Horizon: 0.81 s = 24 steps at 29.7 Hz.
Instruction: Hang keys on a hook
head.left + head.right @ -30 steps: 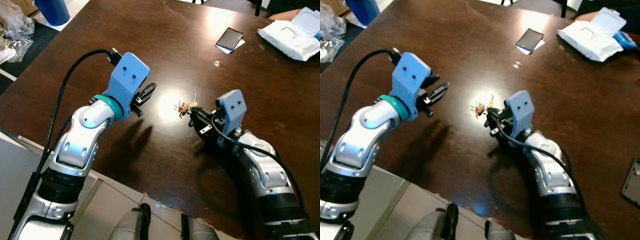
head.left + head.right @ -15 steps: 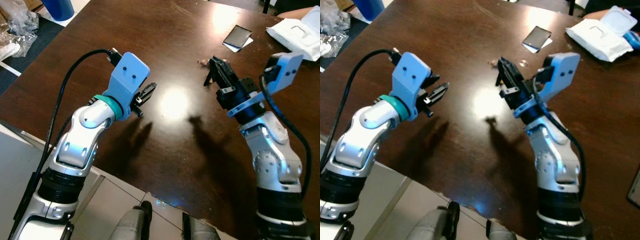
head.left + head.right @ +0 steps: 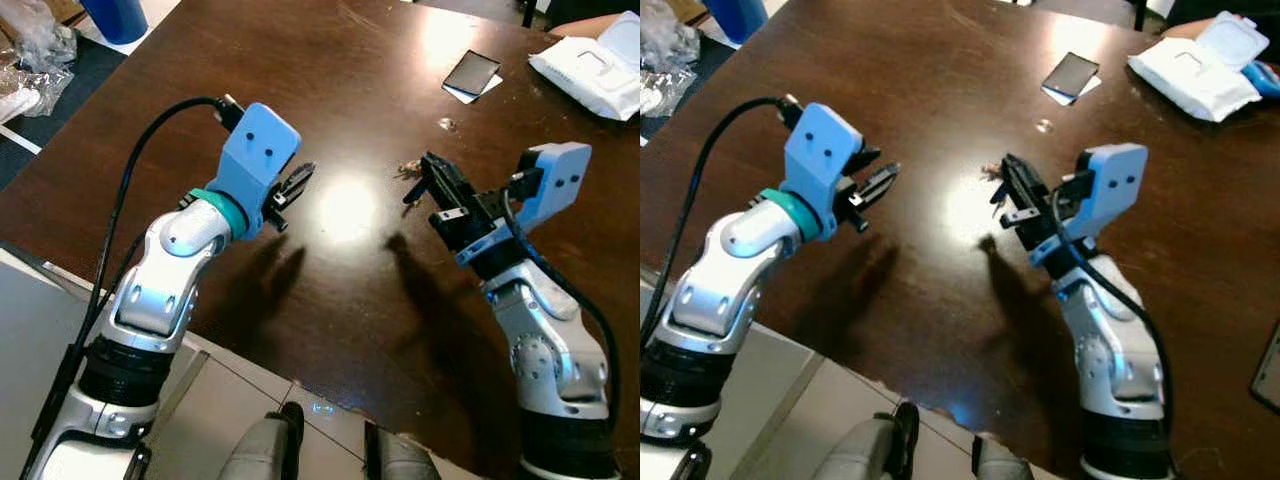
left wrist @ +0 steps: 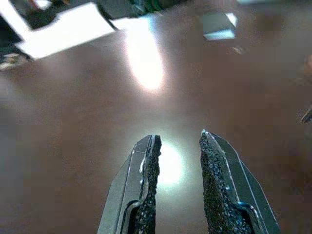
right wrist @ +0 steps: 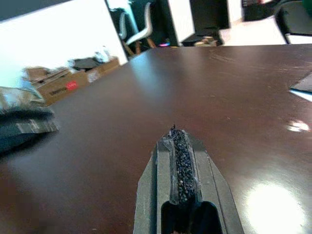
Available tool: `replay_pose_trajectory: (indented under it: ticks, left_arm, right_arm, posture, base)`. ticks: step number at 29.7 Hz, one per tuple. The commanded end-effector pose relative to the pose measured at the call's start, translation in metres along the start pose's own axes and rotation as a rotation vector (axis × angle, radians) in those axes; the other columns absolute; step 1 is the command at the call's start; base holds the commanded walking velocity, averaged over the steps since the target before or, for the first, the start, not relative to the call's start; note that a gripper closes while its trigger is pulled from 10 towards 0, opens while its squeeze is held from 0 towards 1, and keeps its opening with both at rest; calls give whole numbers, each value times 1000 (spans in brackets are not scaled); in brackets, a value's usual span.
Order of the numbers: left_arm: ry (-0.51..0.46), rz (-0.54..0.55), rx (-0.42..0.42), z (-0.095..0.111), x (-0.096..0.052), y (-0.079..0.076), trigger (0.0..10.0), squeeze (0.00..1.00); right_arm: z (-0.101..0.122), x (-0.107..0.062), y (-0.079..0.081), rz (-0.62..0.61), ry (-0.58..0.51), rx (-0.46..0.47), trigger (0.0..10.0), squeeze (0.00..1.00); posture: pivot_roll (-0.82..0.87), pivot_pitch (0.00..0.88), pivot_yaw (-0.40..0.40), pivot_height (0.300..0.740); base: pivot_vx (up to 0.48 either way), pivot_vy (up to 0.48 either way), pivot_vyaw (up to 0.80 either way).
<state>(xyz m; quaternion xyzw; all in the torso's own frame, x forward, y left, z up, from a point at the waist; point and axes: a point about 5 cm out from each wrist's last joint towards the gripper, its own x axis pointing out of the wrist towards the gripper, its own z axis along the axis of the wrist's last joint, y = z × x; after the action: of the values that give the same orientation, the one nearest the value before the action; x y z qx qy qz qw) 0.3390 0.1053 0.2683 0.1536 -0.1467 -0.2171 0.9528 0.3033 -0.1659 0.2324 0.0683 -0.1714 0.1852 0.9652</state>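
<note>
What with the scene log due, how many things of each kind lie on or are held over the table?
Bunch of keys, held in the right gripper: 1
Phone: 1
White paper slip under it: 1
Wipes pack: 1
Small shiny thing: 1
Blue thing beside the pack: 1
Dark flat thing: 1
Total: 7

phone point(image 3: 471, 73) far on table point(image 3: 200, 90), wipes pack point(image 3: 590, 78) to its right
</note>
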Motion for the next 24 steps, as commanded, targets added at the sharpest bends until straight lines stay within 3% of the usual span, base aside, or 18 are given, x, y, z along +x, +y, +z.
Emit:
replay_pose_trajectory:
  ticks: [1,5,8,14,24]
  left_arm:
    - [4,110,-22,-4,-1,11,10000,0]
    - [28,190,-33,-9,2,15,10000,0]
    - [26,175,-33,-11,2,9,10000,0]
    - [17,172,-37,-11,4,8,10000,0]
    - [59,209,-21,-24,1,16,10000,0]
  right_arm:
    - [-4,-5,-1,-33,3,-46,10000,0]
    - [-5,-9,-2,-61,7,-76,10000,0]
    - [-3,-15,-6,-107,-6,-139,10000,0]
    - [9,-11,-16,-135,-37,-230,10000,0]
    - [6,-5,-10,-119,-46,-265,10000,0]
  posture:
    - [-29,206,133,740]
    - [-29,197,135,740]
    - [-39,182,139,740]
    - [-47,150,119,740]
    - [-84,117,155,740]
  base:
    - [0,0,0]
    - [0,0,0]
    - [0,0,0]
    - [0,0,0]
    - [0,0,0]
